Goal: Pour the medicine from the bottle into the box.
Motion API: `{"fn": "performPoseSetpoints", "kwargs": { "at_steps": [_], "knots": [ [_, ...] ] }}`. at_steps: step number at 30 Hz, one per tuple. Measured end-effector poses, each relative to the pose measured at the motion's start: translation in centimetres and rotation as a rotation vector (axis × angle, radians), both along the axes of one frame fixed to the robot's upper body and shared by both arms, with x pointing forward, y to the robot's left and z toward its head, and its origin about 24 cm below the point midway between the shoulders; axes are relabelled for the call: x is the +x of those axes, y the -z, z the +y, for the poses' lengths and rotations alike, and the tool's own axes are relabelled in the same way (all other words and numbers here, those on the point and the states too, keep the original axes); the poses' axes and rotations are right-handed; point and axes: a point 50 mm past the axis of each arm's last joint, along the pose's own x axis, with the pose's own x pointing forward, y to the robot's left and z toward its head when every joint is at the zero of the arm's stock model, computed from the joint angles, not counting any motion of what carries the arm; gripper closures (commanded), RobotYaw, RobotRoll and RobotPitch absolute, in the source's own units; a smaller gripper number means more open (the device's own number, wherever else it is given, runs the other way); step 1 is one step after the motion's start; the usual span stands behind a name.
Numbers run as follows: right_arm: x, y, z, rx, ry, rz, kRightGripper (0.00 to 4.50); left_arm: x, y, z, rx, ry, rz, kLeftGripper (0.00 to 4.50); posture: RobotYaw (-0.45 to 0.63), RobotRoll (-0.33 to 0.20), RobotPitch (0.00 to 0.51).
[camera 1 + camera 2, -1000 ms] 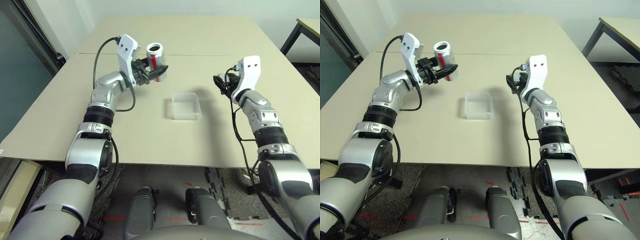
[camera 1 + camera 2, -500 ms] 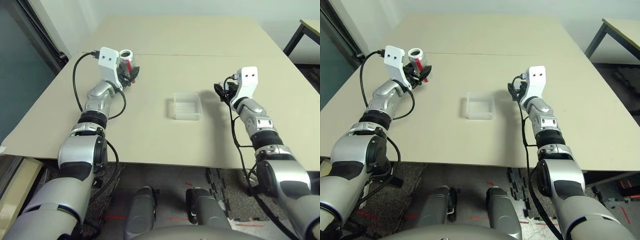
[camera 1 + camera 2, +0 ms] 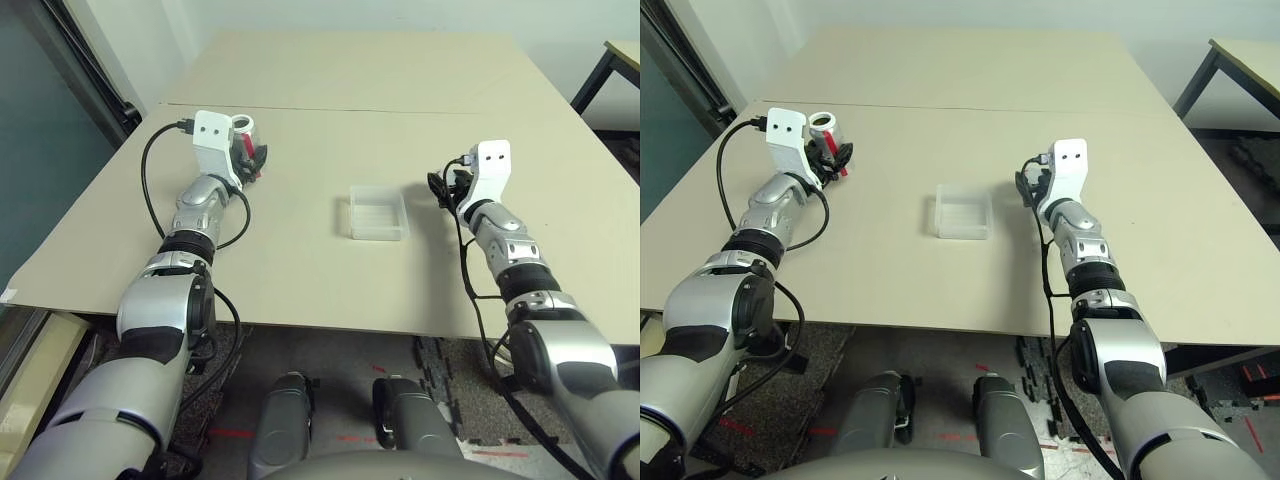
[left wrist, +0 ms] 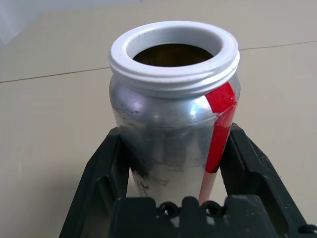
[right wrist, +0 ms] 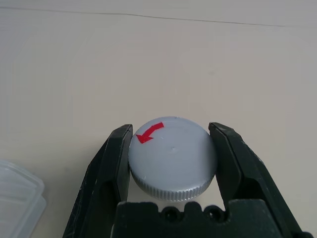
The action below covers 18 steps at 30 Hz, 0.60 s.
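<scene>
My left gripper (image 3: 249,160) is shut on the bottle (image 3: 243,128) at the far left of the table. The silver bottle (image 4: 171,124) with its red stripe stands upright between the black fingers (image 4: 101,168); its white-rimmed mouth is open, with no cap on it. The clear box (image 3: 379,212) lies in the middle of the table, well to the right of the bottle. To the right of the box, my right gripper (image 3: 441,186) is shut on a round grey cap (image 5: 172,156) with a red arrow, low over the table. A corner of the box (image 5: 17,198) shows beside it.
The beige table (image 3: 300,270) has a seam line across its far part (image 3: 400,110). Its near edge drops to a dark floor. Another table's corner (image 3: 622,52) stands at the far right.
My left arm has swung left and down with the bottle, away from the box, and the bottle has turned upright. My right arm has sunk a little with the cap.
</scene>
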Motion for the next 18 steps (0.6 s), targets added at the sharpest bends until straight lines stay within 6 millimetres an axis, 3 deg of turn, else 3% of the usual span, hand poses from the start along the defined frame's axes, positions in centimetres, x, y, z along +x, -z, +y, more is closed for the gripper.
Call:
{"fn": "performPoseSetpoints", "kwargs": {
  "at_steps": [1, 7, 18],
  "knots": [
    [0.0, 0.02, 0.0, -0.001, 0.0, 0.002, 1.91, 0.0, -0.01, 0.0, -0.001, 0.0, 0.0, 1.69, 0.02, 0.0, 0.064],
    [-0.04, 0.27, -0.03, -0.005, 0.0, 0.017, 0.0, 0.08, -0.23, -0.05, -0.005, 0.001, -0.007, 1.69, 0.02, 0.0, 0.065],
    [-0.07, 0.37, -0.03, -0.004, -0.009, 0.03, 0.0, 0.2, -0.52, -0.34, -0.007, 0.012, -0.014, 1.69, 0.01, 0.0, 0.068]
  ]
}}
